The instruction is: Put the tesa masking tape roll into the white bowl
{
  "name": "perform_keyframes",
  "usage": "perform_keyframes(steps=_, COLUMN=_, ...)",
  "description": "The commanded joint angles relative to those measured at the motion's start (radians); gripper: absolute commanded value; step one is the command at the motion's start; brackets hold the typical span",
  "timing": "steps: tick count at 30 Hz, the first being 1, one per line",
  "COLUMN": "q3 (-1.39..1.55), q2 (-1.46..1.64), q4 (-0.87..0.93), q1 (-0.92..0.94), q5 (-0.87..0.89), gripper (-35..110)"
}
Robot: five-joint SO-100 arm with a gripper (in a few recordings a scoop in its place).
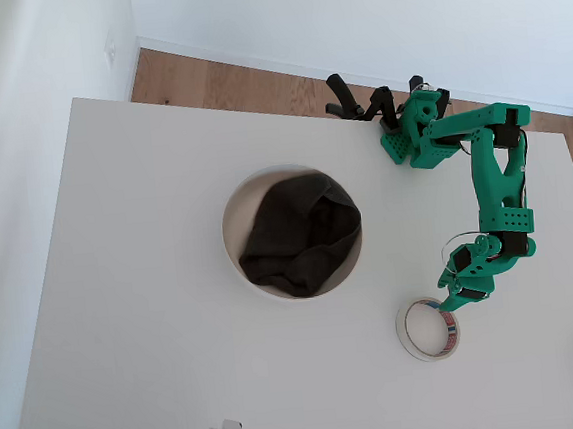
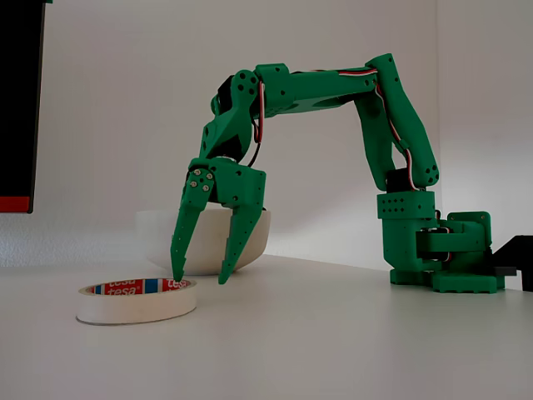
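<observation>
The tesa masking tape roll (image 1: 429, 328) (image 2: 137, 300) lies flat on the white table, its red-and-blue label showing inside the ring. My green gripper (image 1: 454, 298) (image 2: 200, 279) points down at the ring's edge nearest the arm, open and holding nothing. In the fixed view one fingertip (image 2: 176, 275) hangs over the ring's rim and the other stands outside it; whether either touches the tape is unclear. The white bowl (image 1: 231, 234) (image 2: 156, 240) sits apart from the tape, towards the table's middle.
A dark grey cloth (image 1: 298, 235) fills most of the bowl. The arm's base (image 1: 415, 135) (image 2: 441, 258) is fixed at the table's far edge beside black clamps (image 1: 357, 103). The table's right edge runs far from the tape.
</observation>
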Motion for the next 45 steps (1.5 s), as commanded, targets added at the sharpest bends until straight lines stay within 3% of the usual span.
perform_keyframes(steps=1, q3=-0.080, q2=0.020, q4=0.017, q1=-0.011, q5=0.018, gripper=17)
perform_keyframes(steps=32, q3=-0.216, q2=-0.112, q4=0.028, q1=0.051, q5=-0.008, gripper=16)
perform_keyframes(steps=45, q3=-0.216, q2=-0.161, q4=0.026, q1=0.038, q5=-0.009, gripper=6)
